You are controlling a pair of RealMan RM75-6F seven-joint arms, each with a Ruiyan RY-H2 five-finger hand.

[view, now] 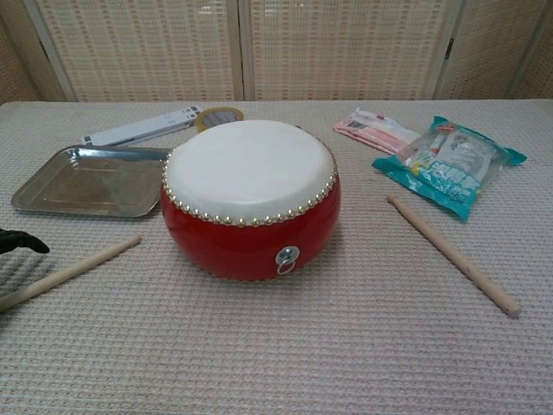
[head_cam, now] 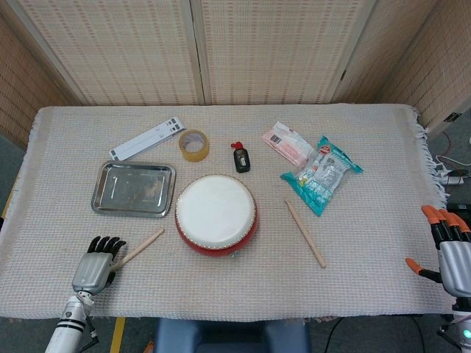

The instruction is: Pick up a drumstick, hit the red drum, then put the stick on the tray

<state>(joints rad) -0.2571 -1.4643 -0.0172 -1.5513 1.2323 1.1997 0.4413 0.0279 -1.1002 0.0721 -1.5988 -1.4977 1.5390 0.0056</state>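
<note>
Shiny metal tray [head_cam: 133, 189], wooden drumstick [head_cam: 137, 248]
</note>
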